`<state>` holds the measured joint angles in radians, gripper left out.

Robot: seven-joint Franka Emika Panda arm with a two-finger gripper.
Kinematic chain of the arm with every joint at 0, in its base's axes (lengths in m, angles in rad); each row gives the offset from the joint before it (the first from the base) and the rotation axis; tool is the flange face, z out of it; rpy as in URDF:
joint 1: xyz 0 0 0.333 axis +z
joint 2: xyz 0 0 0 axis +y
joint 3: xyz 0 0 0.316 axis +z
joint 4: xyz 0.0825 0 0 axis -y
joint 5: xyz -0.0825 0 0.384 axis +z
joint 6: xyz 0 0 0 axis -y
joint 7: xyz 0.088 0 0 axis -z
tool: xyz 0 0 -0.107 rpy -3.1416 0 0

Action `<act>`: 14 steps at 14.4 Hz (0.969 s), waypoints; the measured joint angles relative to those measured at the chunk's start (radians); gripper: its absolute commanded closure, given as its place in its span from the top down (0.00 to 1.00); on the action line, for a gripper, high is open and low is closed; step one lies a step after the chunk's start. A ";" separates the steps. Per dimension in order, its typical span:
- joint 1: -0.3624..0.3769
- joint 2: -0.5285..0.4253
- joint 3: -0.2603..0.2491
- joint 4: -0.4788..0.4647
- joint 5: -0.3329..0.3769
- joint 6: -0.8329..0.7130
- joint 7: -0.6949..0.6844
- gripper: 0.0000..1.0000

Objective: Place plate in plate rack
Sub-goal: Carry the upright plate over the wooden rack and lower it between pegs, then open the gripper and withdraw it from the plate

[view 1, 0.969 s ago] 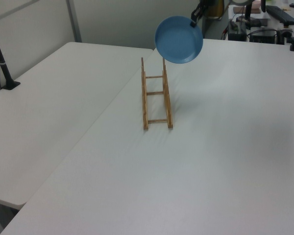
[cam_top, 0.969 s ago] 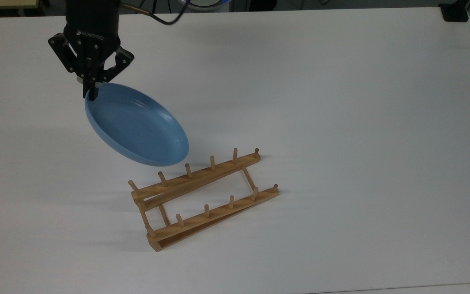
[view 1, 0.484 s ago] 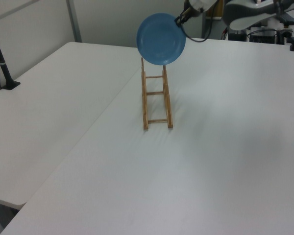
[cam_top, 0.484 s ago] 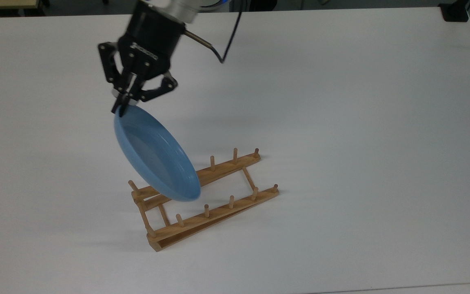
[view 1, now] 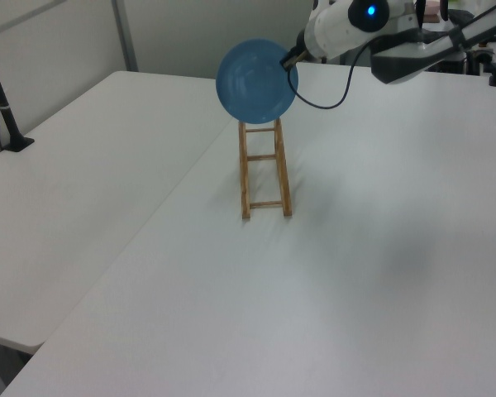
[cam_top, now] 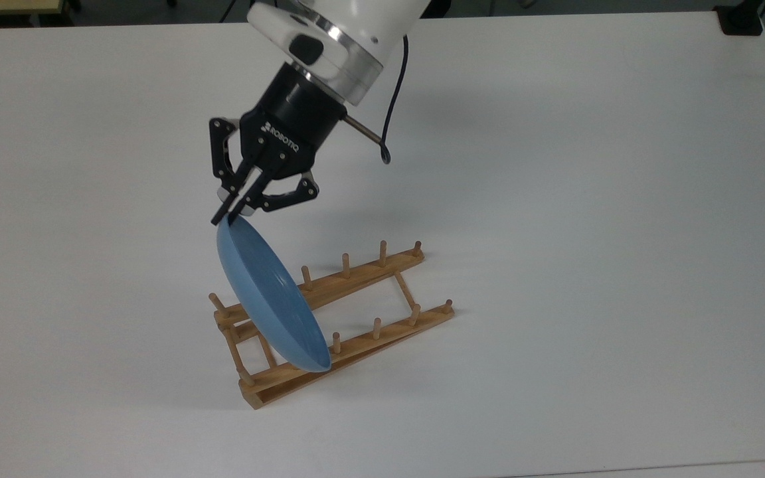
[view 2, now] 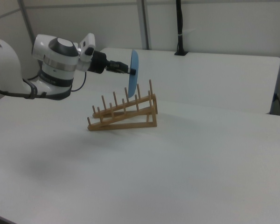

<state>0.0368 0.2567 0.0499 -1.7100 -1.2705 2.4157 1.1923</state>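
Plate (cam_top: 263, 292) first: your gripper (cam_top: 223, 218) is clamped on its rim at the plate's 11 o'clock edge in the top view, and it hangs nearly on edge over the raised end of the plate rack (cam_top: 362, 275).

What has changed in the last second matters. A second ago you held the plate well off at 10 o'clock from the rack in the top view, face open to the camera and clear of the rails. Now the arm has swung toward 4 o'clock and rolled the wrist, so the plate has turned from a broad oval to a thin sliver, and its lower edge crosses both rails near the tall end. In the left view the plate (view 1: 256, 79) has slid from 1 o'clock of the rack (view 1: 264, 169) to directly above its far end. In the right view the plate (view 2: 133, 72) stands almost vertical with its lower edge already below the peg tips, in among the pegs of the rack (view 2: 123, 114).

My reading: your transport is done and you are at the insertion stage. You will want to finish lowering the plate edge-first into the gap between neighbouring pegs. Watch that the rim does not catch on a peg and tip the light rack on the table (cam_top: 588, 199).
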 measured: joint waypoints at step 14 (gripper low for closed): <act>0.024 0.047 0.001 -0.013 -0.083 -0.020 0.144 0.94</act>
<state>0.0606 0.3039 0.0505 -1.7226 -1.3532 2.3961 1.3361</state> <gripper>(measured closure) 0.370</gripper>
